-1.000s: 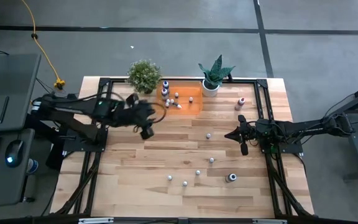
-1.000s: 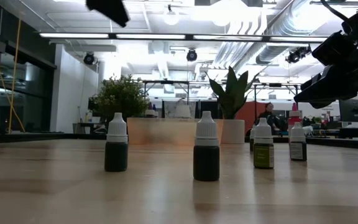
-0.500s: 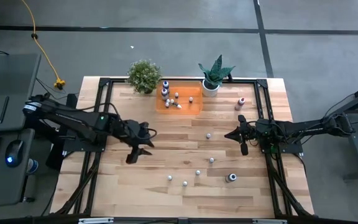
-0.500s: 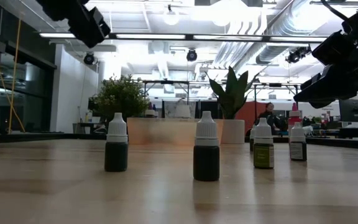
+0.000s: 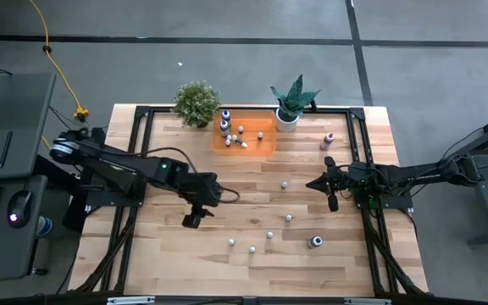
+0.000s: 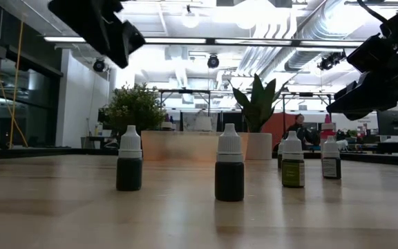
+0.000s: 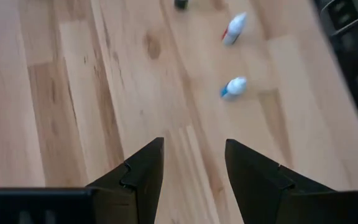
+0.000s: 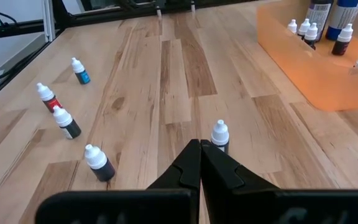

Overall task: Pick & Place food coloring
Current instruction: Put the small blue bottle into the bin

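Several tiny white-capped food coloring bottles stand loose on the wooden table, among them one (image 5: pixel 284 184), one (image 5: pixel 288 219) and one (image 5: pixel 231 242). A larger dark bottle (image 5: pixel 314 242) and a pink one (image 5: pixel 328 140) also stand there. More bottles sit in the orange tray (image 5: pixel 259 142). My left gripper (image 5: pixel 193 220) hangs open above bare wood, left of the loose bottles; its wrist view shows the left gripper (image 7: pixel 191 146) with two bottles (image 7: pixel 234 88) farther off. My right gripper (image 5: pixel 312 185) is shut and holds nothing, just right of a bottle (image 8: pixel 220 134).
Two small potted plants (image 5: pixel 196 103) (image 5: pixel 293 106) stand at the far edge beside the tray. A black frame (image 5: pixel 134 152) runs along the table's sides. In the low view, bottles (image 6: pixel 229 173) (image 6: pixel 129 169) stand upright in a row.
My left gripper has swung from beside the orange tray toward the near edge, then a little to the right, toward the loose bottles. The bottles have stayed where they were.
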{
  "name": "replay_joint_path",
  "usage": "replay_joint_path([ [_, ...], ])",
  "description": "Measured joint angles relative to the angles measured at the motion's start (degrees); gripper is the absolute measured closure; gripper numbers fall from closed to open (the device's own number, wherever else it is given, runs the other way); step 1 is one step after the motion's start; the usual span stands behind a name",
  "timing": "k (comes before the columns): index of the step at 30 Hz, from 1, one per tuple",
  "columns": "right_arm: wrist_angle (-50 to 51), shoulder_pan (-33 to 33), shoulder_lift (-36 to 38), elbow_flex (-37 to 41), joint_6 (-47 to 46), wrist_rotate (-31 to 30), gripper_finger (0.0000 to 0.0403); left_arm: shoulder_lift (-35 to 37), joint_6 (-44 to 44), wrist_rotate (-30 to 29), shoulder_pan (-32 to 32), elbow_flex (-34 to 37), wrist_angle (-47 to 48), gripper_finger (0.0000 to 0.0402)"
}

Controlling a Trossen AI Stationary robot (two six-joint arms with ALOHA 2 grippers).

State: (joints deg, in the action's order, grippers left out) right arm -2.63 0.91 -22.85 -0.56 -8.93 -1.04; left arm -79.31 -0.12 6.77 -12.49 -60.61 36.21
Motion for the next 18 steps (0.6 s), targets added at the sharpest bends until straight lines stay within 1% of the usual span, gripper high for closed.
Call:
replay_joint_path([
  [4,0.0,0.0,0.0,0.0,0.0,0.0,0.0402,-6.0,1.5,-2.7,-1.7,-5.8,5.7,0.0234],
  [9,0.0,0.0,0.0,0.0,0.0,0.0,0.0402,-11.2,3.2,-2.8,-5.2,-10.9,6.7,0.0234],
  [13,0.3,0.0,0.1,0.0,0.0,0.0,0.0402,-13.4,6.3,-4.9,-8.3,-12.2,6.0,0.0234],
  [18,-0.1,0.0,0.0,0.0,0.0,0.0,0.0402,-15.9,11.2,-7.8,-11.7,-12.2,5.4,0.0234],
])
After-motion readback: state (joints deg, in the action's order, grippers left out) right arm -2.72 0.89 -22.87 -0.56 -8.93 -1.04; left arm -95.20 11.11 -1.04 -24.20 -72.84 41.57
